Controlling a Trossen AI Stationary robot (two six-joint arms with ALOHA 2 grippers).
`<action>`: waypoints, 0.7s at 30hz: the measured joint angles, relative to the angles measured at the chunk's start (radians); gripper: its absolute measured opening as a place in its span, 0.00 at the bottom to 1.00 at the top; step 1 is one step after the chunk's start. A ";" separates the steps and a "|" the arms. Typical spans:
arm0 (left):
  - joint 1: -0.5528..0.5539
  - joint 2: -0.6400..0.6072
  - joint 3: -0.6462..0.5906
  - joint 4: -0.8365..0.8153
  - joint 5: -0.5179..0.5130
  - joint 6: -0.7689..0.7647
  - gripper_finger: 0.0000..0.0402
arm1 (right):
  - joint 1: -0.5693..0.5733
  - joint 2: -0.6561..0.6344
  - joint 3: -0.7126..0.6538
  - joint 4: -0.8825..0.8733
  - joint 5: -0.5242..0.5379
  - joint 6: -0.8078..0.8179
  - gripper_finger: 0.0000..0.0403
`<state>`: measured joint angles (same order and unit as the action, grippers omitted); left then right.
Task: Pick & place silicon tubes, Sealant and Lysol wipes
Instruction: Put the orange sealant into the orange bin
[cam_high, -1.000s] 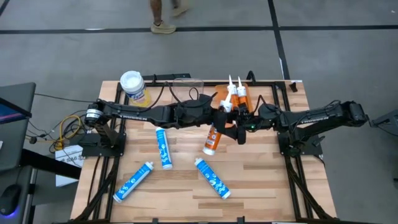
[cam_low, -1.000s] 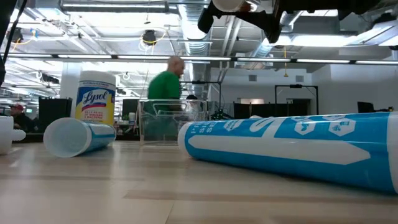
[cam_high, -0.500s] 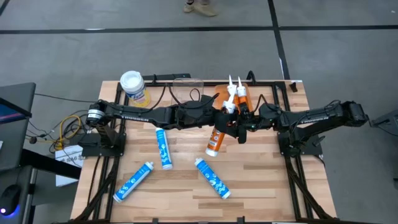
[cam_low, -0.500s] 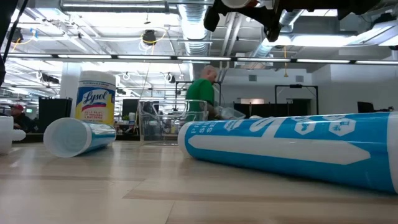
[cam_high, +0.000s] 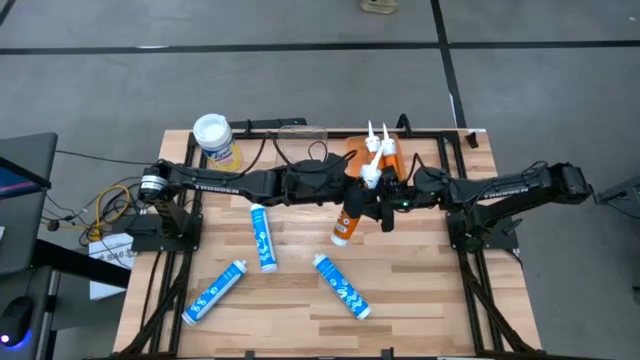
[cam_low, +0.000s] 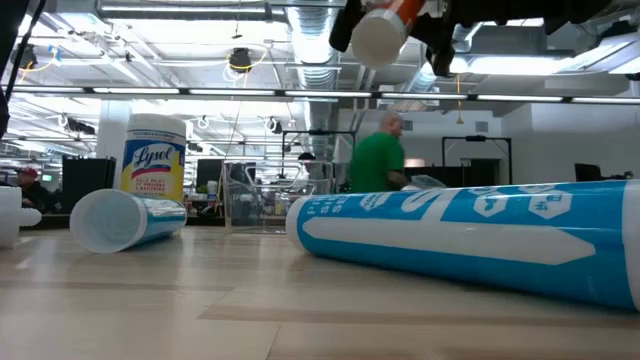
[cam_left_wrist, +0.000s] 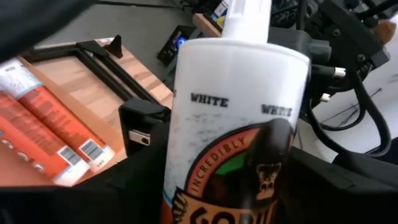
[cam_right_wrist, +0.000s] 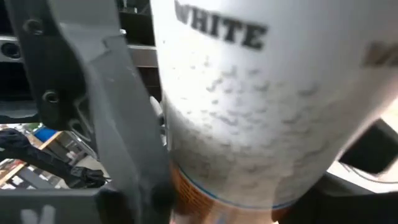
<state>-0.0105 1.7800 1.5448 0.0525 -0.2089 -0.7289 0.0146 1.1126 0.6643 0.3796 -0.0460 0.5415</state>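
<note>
Hanging above table centre, the sealant tube (cam_high: 347, 218) is between both grippers: left gripper (cam_high: 352, 196) is opening to let go and right gripper (cam_high: 372, 208) is closing on it, prob. for a handover. Lysol wipes (cam_high: 214, 140) are left upright at the far-left corner.

The sealant tube (cam_left_wrist: 236, 130) fills both wrist views, its label cut off by the picture's edge and its lower body hidden between the grippers' dark fingers (cam_right_wrist: 118, 124). Beyond it, the orange tubes (cam_left_wrist: 50, 134) are partly covered.
</note>
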 joint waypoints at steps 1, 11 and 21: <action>0.000 -0.001 0.000 -0.003 -0.001 0.010 0.68 | -0.004 0.000 0.000 -0.003 0.000 0.001 0.48; 0.037 -0.035 -0.002 -0.038 -0.006 0.073 0.70 | -0.035 -0.012 0.000 -0.063 0.004 0.014 0.47; 0.085 -0.130 -0.001 -0.377 -0.132 0.087 0.71 | -0.118 -0.066 0.002 -0.236 0.090 0.039 0.46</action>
<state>0.0742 1.6498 1.5440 -0.3249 -0.3409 -0.6416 -0.1032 1.0471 0.6660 0.1434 0.0444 0.5802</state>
